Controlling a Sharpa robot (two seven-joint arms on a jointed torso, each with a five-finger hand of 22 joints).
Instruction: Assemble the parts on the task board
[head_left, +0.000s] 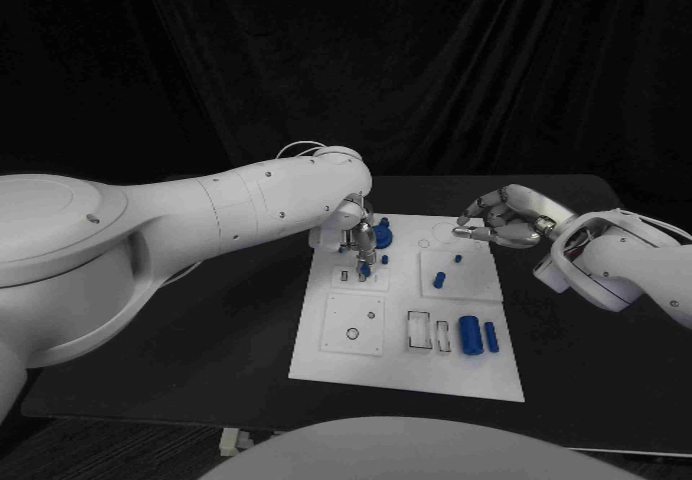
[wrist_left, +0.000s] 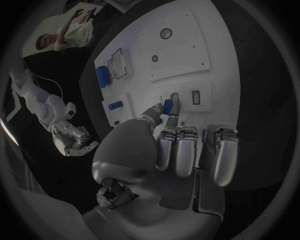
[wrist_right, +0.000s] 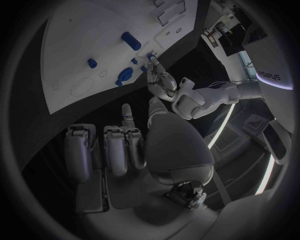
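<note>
Left hand: the left hand (head_left: 359, 232) is over the far-left part of the task board (head_left: 361, 365), pinching a small blue part (head_left: 366, 262) between thumb and a finger; in the left wrist view the same blue part (wrist_left: 167, 106) sits at the fingertips (wrist_left: 174, 98), just beside a small slot (wrist_left: 195, 97) in the board.
Part's axis: it looks upright, long axis roughly vertical and lower end pointing down at the board (its tip is partly hidden, so seating cannot be told).
Key relation: from the held part the slot lies just toward 6 o'clock in the head view, almost touching; the move probably turns on lining the part's long axis up over that opening.
Right hand: the right hand (head_left: 503, 221) hovers off the board's far-right corner, toward 3 o'clock from the left hand, fingers curled in and holding nothing.
Nearer hand: the left, plainly.
Loose parts: a blue cylinder (head_left: 469, 334) lies near the board's right edge, long axis running 12 to 6.
</note>
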